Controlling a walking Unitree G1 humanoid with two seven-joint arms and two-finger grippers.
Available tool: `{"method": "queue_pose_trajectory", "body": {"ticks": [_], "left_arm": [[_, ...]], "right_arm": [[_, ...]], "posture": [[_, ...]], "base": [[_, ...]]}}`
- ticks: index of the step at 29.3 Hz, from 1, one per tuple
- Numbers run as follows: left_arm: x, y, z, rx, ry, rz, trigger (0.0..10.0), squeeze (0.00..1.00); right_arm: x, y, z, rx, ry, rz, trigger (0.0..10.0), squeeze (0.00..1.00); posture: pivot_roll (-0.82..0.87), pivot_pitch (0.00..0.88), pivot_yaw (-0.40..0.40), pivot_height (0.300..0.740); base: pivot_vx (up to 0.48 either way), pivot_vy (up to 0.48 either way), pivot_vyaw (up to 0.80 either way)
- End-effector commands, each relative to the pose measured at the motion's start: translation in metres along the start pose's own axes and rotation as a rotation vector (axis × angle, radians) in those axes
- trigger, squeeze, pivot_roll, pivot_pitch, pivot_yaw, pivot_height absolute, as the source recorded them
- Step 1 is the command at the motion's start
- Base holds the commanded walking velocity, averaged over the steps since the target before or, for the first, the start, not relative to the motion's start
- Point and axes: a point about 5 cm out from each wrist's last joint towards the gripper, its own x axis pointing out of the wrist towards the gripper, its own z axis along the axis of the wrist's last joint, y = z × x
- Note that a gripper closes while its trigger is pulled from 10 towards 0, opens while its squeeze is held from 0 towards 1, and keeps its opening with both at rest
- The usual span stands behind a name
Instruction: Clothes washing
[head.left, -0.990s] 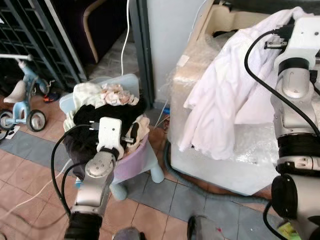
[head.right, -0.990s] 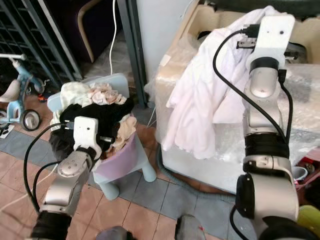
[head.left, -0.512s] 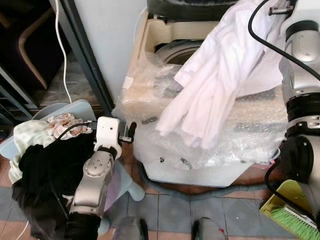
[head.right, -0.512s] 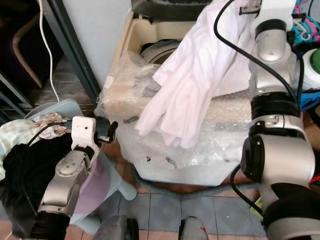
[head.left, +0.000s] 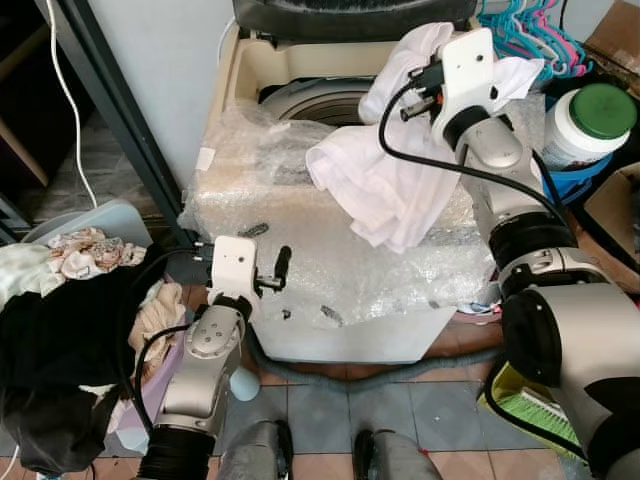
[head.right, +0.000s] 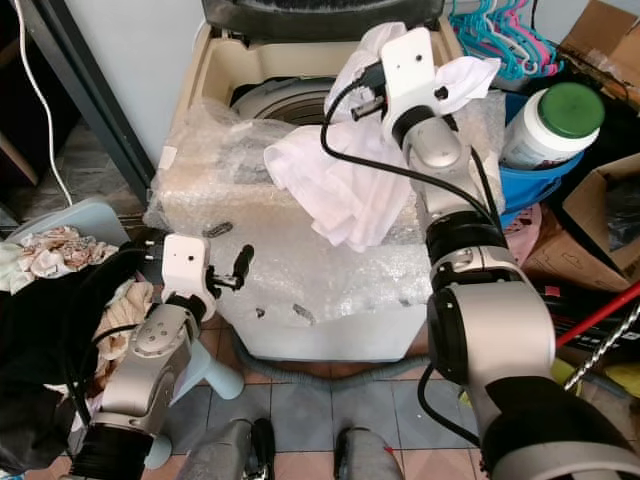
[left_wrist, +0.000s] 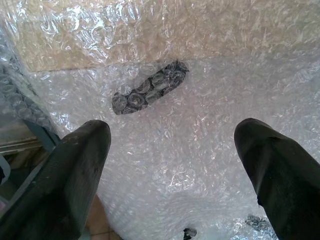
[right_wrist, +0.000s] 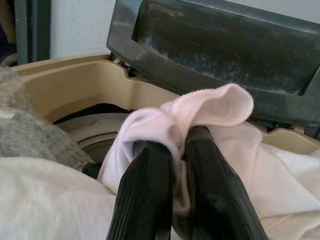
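A top-loading washing machine wrapped in bubble wrap stands in front of me, its dark lid raised and its drum opening showing. My right gripper is shut on a white garment, held over the machine's top just right of the opening; the cloth drapes down over the wrapped top. The left gripper is open and empty, close to the machine's bubble-wrapped front at its left side. A pile of black and pale clothes lies on a light blue chair to my left.
A white jar with a green lid and coloured hangers sit right of the machine. A cardboard box and a green broom are at the right. A grey hose runs along the tiled floor at the machine's base.
The camera has swung right, from the clothes chair to the machine. My right gripper has carried the white garment in over the machine's top, near the opening. The left gripper stays open.
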Motion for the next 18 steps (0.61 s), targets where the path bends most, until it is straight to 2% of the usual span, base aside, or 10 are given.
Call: {"method": "queue_pose_trajectory", "body": {"ticks": [1,4,5,9,11,14,15,17,18], "left_arm": [[-0.001,0.002,-0.001,0.009,0.008,0.012,10.0,0.00],[0.000,0.001,-0.001,0.009,0.009,0.008,10.0,0.00],[0.001,-0.001,-0.001,0.009,0.011,0.005,10.0,0.00],[0.002,-0.002,-0.001,0.011,0.017,0.002,10.0,0.00],[0.003,-0.002,-0.002,0.013,0.023,0.003,10.0,0.00],[0.003,-0.001,-0.002,0.015,0.028,0.006,10.0,0.00],[0.003,-0.001,-0.002,0.017,0.029,0.005,10.0,0.00],[0.004,-0.001,-0.002,0.019,0.029,0.006,10.0,0.00],[0.004,-0.001,-0.002,0.019,0.029,0.006,10.0,0.00]], "right_arm": [[0.003,0.013,0.014,-0.005,-0.087,0.128,10.0,0.00],[0.000,0.016,0.009,0.007,-0.084,0.162,10.0,0.00],[-0.004,0.013,0.003,0.021,-0.064,0.155,10.0,1.00],[-0.008,0.010,0.000,-0.010,-0.060,0.151,10.0,1.00],[-0.013,0.004,-0.005,-0.099,-0.036,0.110,10.0,1.00],[-0.023,-0.012,-0.013,-0.183,0.013,0.004,10.0,1.00],[-0.026,-0.020,-0.012,-0.230,0.004,-0.066,10.0,1.00],[-0.030,-0.035,0.000,-0.269,-0.066,-0.187,10.0,1.00],[-0.030,-0.035,0.000,-0.269,-0.066,-0.187,10.0,1.00]], "posture": [[-0.02,0.108,0.046,0.740],[-0.03,0.107,0.046,0.740],[-0.04,0.106,0.046,0.740],[-0.04,0.106,0.046,0.740],[-0.04,0.103,0.047,0.740],[-0.04,0.100,0.049,0.740],[-0.04,0.098,0.047,0.740],[-0.04,0.097,0.046,0.740],[-0.04,0.097,0.046,0.740]], "base": [[0.000,0.000,0.00],[0.000,0.000,0.00],[0.000,0.000,0.00],[0.000,0.000,0.00],[0.000,0.000,0.00],[0.000,0.000,0.00],[0.000,0.000,0.00],[0.000,0.000,0.00],[0.000,0.000,0.00]]}}
